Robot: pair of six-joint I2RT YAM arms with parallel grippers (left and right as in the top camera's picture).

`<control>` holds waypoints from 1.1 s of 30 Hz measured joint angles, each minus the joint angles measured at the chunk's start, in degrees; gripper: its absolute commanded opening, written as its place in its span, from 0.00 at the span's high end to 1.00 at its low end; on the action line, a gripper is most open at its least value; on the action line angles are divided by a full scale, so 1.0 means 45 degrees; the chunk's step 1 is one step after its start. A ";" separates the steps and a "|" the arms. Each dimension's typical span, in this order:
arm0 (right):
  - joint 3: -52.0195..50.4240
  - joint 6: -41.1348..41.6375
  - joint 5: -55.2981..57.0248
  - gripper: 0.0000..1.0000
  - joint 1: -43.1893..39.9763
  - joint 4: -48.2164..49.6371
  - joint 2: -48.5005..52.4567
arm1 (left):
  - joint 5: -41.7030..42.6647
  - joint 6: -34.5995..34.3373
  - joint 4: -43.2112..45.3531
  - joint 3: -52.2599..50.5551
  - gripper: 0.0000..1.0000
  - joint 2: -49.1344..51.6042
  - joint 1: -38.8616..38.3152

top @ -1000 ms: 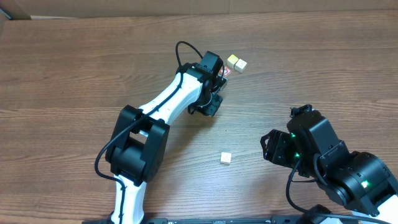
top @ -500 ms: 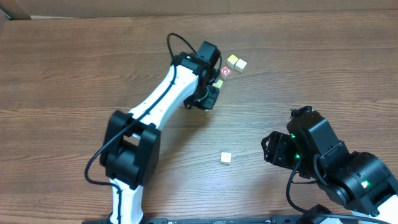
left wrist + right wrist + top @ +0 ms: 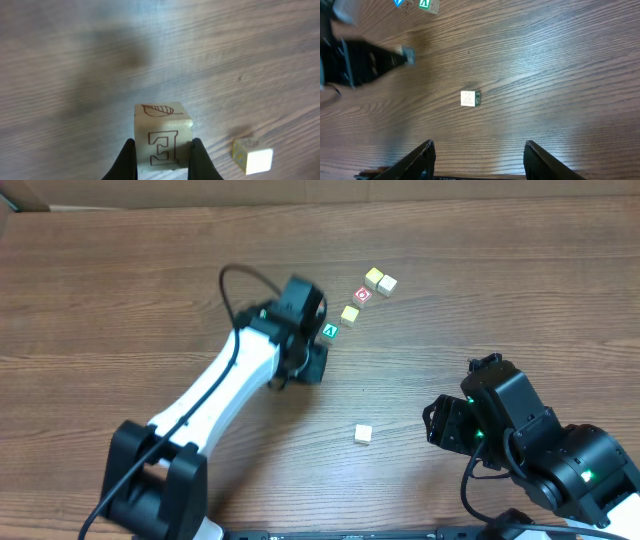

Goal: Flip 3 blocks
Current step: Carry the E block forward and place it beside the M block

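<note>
Nearest the robot, the right gripper (image 3: 480,162) hung over the brown wood-grain table (image 3: 120,280) with its black jaws well apart. Just beyond it, a small pale cream wooden cube (image 3: 470,98) with faint marks lay alone on the table. Farther out, the left gripper (image 3: 163,162) was clamped on a cream wooden cube with a brown outlined letter (image 3: 162,135) and a leaf drawn on its top. Just past that sat a green-and-white lettered cube (image 3: 329,331), then a yellow-topped cube (image 3: 350,313) and a red-lettered cube (image 3: 362,294), in a line running diagonally away.
</note>
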 measured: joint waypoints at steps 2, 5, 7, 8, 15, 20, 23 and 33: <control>0.0000 0.0000 0.0000 0.42 0.0000 -0.0015 0.0000 | 0.0301 -0.0291 0.0714 -0.1355 0.95 -0.0593 -0.0019; 0.0000 0.0000 0.0000 0.41 0.0000 -0.0015 0.0000 | 0.0699 -0.0622 0.1477 -0.2914 0.96 -0.1394 -0.0321; 0.0000 0.0000 0.0000 0.42 0.0000 -0.0019 0.0000 | 0.0850 -0.0797 0.1671 -0.3322 0.96 -0.1651 -0.0617; 0.0000 -0.0005 -0.0005 0.41 0.0000 -0.0024 0.0000 | 0.0913 -0.0928 0.1719 -0.3449 0.96 -0.1724 -0.0806; 0.0000 -0.0005 0.0000 0.41 0.0000 -0.0053 0.0039 | 0.1088 -0.1608 0.2409 -0.3808 0.95 -0.1758 -0.2171; 0.0000 0.0005 -0.0102 0.41 0.0000 -0.0058 0.0039 | 0.1195 -0.2079 0.2739 -0.3823 0.95 -0.1758 -0.2603; 0.0000 0.0000 -0.0170 0.41 0.0000 -0.0078 0.0039 | 0.1185 -0.2322 0.2739 -0.3823 0.95 -0.1758 -0.2589; 0.0000 0.0000 -0.0238 0.41 0.0000 -0.0141 0.0039 | 0.1511 -0.3196 0.3988 -0.5110 0.95 -0.1758 -0.2589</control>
